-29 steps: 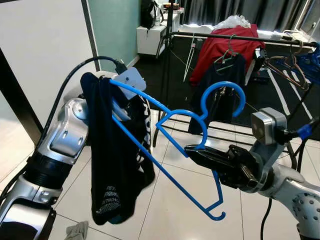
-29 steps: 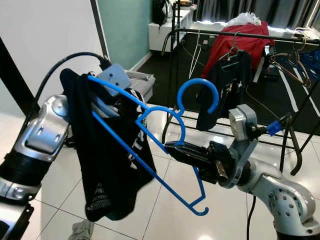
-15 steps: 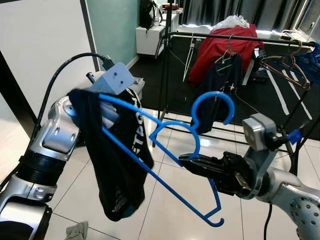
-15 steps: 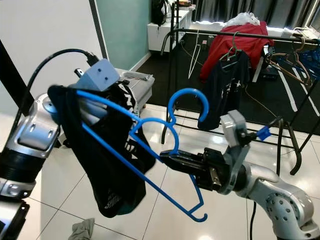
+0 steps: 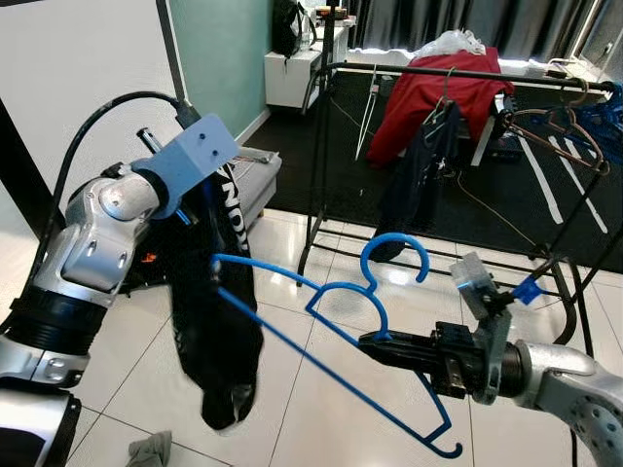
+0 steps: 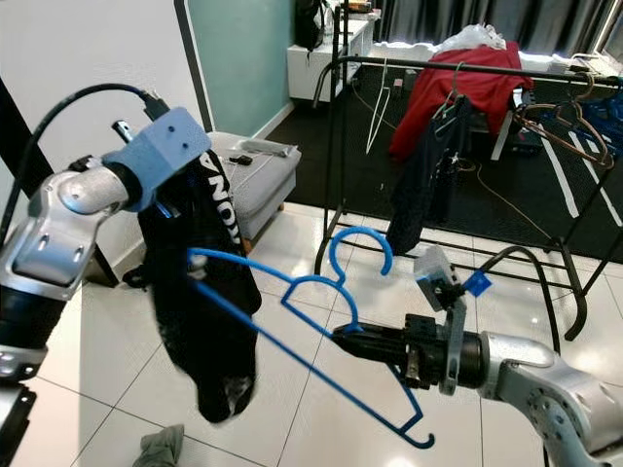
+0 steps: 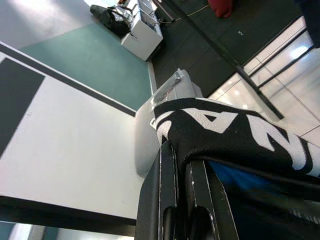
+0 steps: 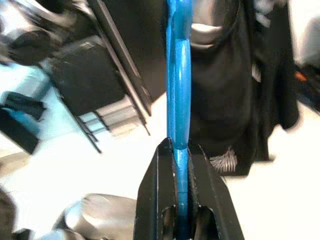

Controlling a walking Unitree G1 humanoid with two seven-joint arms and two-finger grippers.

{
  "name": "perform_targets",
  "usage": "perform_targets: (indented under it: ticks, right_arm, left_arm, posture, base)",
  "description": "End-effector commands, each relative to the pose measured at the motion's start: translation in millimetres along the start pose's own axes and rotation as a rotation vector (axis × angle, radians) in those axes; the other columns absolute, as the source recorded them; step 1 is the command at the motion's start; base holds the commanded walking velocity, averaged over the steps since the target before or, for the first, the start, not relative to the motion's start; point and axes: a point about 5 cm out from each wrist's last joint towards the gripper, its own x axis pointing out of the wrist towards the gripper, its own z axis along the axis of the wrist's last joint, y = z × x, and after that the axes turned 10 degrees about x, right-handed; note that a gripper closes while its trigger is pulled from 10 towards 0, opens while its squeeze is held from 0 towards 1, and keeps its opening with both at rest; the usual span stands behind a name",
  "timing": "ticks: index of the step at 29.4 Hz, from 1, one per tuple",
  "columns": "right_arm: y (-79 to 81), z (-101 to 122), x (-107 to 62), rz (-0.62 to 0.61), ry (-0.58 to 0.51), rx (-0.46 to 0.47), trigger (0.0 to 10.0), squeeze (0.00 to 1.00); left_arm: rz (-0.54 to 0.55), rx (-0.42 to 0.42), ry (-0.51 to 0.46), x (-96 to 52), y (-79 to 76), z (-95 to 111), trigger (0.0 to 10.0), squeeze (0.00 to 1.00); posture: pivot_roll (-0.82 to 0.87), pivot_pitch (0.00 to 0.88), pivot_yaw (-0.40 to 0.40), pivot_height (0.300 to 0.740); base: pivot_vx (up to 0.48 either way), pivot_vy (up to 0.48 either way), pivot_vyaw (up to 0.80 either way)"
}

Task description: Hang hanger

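The blue plastic hanger is held low in front of the robot, well short of the black clothes rail across the room, with its hook pointing up toward the rail. The right gripper is clamped on the hanger's body near the neck, its fingers pinching the blue bar between them, while the left gripper is closed on the black printed garment, which drapes over the hanger's far shoulder and hangs down heavily. The main risk is that the garment slides off that tilted shoulder, since most of the fabric sags to one side; a second is that the hanger twists in the narrow pinch and the hook misses the rail. The rail already holds a dark garment and a few bare hangers with free space between, so snagging is possible. The floor is glossy white tile, giving way to dark flooring under the rack; a grey cloth lies on it near the robot's feet.
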Motion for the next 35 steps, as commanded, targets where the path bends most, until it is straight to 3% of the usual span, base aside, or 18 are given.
perform_targets:
  ticks: [1, 15, 19, 23, 24, 26, 29, 35]
  right_arm:
    - [-6.9, -2, 0.9, -0.052, 0.028, -0.01, 10.0, 0.0]
    - [-48.6, 3, -0.8, -0.362, 0.001, -0.016, 10.0, 0.0]
    - [-61.5, 3, -2.9, -0.448, -0.018, 0.044, 10.0, 0.0]
    - [-81.9, 12, -1.4, -0.572, -0.146, 0.21, 10.0, 0.0]
    - [-81.9, 12, -1.4, -0.572, -0.146, 0.21, 10.0, 0.0]
    - [-88.1, 19, 3.8, -0.584, -0.233, 0.299, 10.0, 0.0]
    - [-82.9, 34, 20.9, -0.459, -0.34, 0.408, 10.0, 0.0]
    - [-73.6, 41, 34.3, -0.343, -0.361, 0.452, 10.0, 0.0]
  left_arm:
    - [0.017, 0.054, -0.002, -0.9, 6.0, 1, 10.0, 0.0]
    - [-0.002, 0.078, -0.03, -4.6, 6.2, 6, 10.0, 0.0]
    - [-0.001, 0.046, -0.068, -4.9, 6.3, 14, 10.0, 0.0]
    - [-0.047, -0.054, -0.202, -4.7, -8.6, 45, 10.0, 0.0]
    - [-0.047, -0.054, -0.202, -4.7, -8.6, 45, 10.0, 0.0]
    - [-0.085, -0.098, -0.269, -5.6, -22.0, 63, 10.0, 0.0]
    - [-0.151, -0.135, -0.375, -9.3, -48.0, 90, 10.0, 0.0]
    - [-0.184, -0.141, -0.435, -13.3, -63.1, 105, 10.0, 0.0]
  posture:
    - [-0.03, 0.0, 0.008, 0.74]
    - [-0.02, 0.0, 0.008, 0.74]
    - [-0.02, 0.0, 0.005, 0.74]
    - [-0.01, 0.0, -0.001, 0.74]
    - [-0.01, 0.0, -0.001, 0.74]
    - [-0.01, 0.0, -0.001, 0.74]
    - [0.01, 0.0, -0.005, 0.74]
    - [0.01, 0.0, -0.005, 0.74]
  base:
    - [0.0, 0.0, 0.0]
    - [0.0, 0.0, 0.0]
    - [0.0, 0.0, 0.0]
    - [0.0, 0.0, 0.0]
    - [0.0, 0.0, 0.0]
    - [0.0, 0.0, 0.0]
    - [0.0, 0.0, 0.0]
    - [0.0, 0.0, 0.0]
